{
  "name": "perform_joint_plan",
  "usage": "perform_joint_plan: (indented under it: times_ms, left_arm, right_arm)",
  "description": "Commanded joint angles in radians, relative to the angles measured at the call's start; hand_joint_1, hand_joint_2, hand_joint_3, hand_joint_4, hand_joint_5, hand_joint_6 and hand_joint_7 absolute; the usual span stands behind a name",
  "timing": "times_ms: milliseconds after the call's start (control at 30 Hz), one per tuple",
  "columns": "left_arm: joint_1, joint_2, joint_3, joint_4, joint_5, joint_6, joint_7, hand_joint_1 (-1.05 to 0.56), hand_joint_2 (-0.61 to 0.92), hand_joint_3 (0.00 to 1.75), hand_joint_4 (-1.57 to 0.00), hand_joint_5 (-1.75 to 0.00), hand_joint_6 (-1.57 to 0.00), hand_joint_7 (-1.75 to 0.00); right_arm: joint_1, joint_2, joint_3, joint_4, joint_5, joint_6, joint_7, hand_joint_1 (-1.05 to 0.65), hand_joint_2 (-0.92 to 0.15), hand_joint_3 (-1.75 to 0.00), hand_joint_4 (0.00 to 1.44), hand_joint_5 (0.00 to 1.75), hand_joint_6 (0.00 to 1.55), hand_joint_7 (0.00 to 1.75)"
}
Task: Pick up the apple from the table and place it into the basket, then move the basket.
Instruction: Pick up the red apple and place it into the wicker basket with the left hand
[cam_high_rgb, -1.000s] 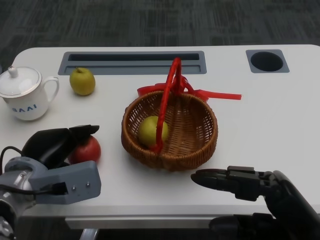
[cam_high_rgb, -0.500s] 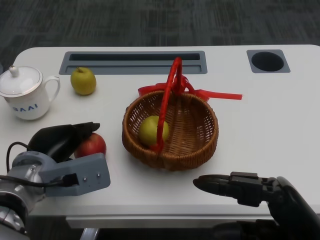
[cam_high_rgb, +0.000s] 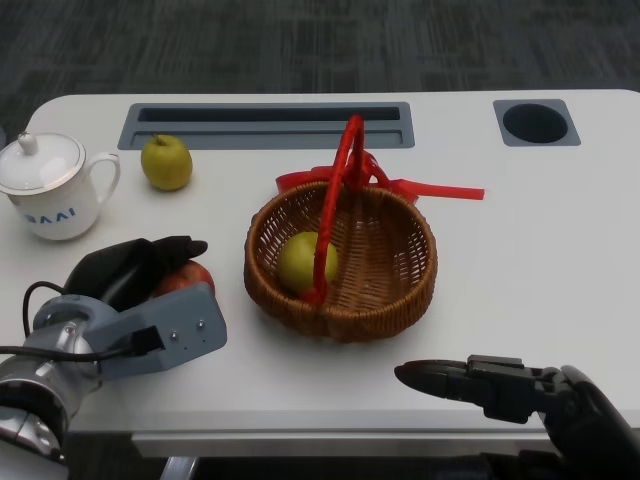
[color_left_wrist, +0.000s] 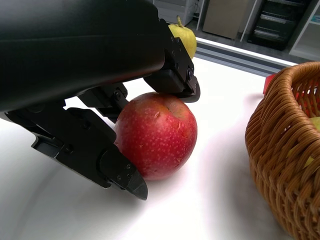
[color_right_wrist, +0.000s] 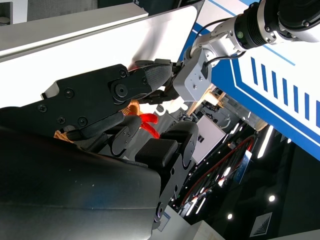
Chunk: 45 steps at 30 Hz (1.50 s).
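Observation:
A red apple (cam_high_rgb: 186, 277) (color_left_wrist: 157, 135) sits on the white table (cam_high_rgb: 520, 250), left of the wicker basket (cam_high_rgb: 400, 300) (color_left_wrist: 280, 150). My left hand (cam_high_rgb: 130, 268) (color_left_wrist: 90, 65) is wrapped over it; one finger presses on its top and another on its side, as the left wrist view shows. The apple still touches the table. The basket has an upright red handle (cam_high_rgb: 335, 200) and holds a green apple (cam_high_rgb: 298, 260). My right hand (cam_high_rgb: 480, 380) (color_right_wrist: 100, 115) hovers at the table's front edge, right of the basket, fingers stretched out and holding nothing.
A second green apple (cam_high_rgb: 166, 162) (color_left_wrist: 184, 37) lies at the back left. A white lidded cup (cam_high_rgb: 50, 190) stands at the far left. A grey slot (cam_high_rgb: 265, 125) and a round hole (cam_high_rgb: 535, 122) are set into the table's far edge.
My left hand has slid forward and to the right, closing over the red apple and covering more of it. My right hand has dropped slightly toward the front edge.

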Motion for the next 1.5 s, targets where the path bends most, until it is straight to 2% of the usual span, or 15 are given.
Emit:
perform_joint_plan:
  times_ms: [33, 433, 600, 833, 967, 1100, 1267, 1500]
  left_arm:
    - [0.005, 0.017, 0.040, -0.012, -0.049, -0.055, -0.023, -0.12, 0.83, 0.00, -1.21, -0.03, -1.07, -0.02]
    - [0.019, 0.059, 0.124, -0.044, -0.129, -0.209, -0.018, -0.08, 0.81, 0.01, -1.25, -0.02, -1.08, -0.01]
    - [0.015, 0.086, 0.142, -0.075, -0.143, -0.319, 0.022, -0.04, 0.80, 0.00, -1.27, -0.02, -1.10, -0.01]
    - [0.006, 0.122, 0.159, -0.112, -0.158, -0.388, 0.023, -0.05, 0.80, 0.00, -1.25, 0.00, -1.10, 0.00]
    - [0.014, 0.134, 0.176, -0.164, -0.171, -0.485, 0.038, -0.09, 0.79, 0.00, -1.27, -0.01, -1.11, -0.01]
    - [0.017, 0.124, 0.191, -0.212, -0.183, -0.568, 0.042, -0.13, 0.78, 0.00, -1.30, -0.02, -1.12, -0.01]
    - [0.014, 0.113, 0.194, -0.239, -0.180, -0.599, 0.042, -0.13, 0.77, 0.00, -1.39, -0.06, -1.14, -0.01]
    - [-0.014, 0.026, 0.196, -0.233, -0.285, -0.582, -0.159, -0.12, 0.79, 0.01, -1.31, -0.01, -1.10, -0.01]
  right_arm:
    - [-0.014, -0.009, -0.006, 0.001, 0.010, -0.010, 0.002, -0.46, -0.91, -0.01, 0.77, 0.00, 0.72, 0.00]
    - [-0.030, -0.010, -0.003, 0.011, 0.013, -0.003, 0.011, -0.47, -0.92, 0.00, 0.78, 0.00, 0.73, 0.00]
    - [-0.028, -0.006, -0.003, 0.013, 0.008, -0.005, 0.008, -0.47, -0.91, 0.00, 0.78, 0.00, 0.74, 0.00]
    - [-0.034, -0.003, -0.002, 0.018, 0.006, -0.015, 0.006, -0.46, -0.91, 0.00, 0.78, 0.00, 0.75, 0.00]
    - [-0.032, 0.002, 0.000, 0.019, 0.000, -0.016, 0.003, -0.46, -0.91, 0.00, 0.79, 0.00, 0.75, 0.00]
    - [-0.038, 0.000, 0.003, 0.023, -0.002, -0.011, 0.008, -0.47, -0.91, 0.00, 0.78, 0.00, 0.75, 0.00]
    - [-0.041, 0.003, 0.003, 0.028, -0.005, -0.014, 0.006, -0.47, -0.91, 0.00, 0.79, 0.00, 0.75, 0.00]
    - [-0.038, 0.015, 0.002, 0.034, -0.016, -0.021, -0.005, -0.47, -0.91, 0.00, 0.79, 0.00, 0.76, 0.00]
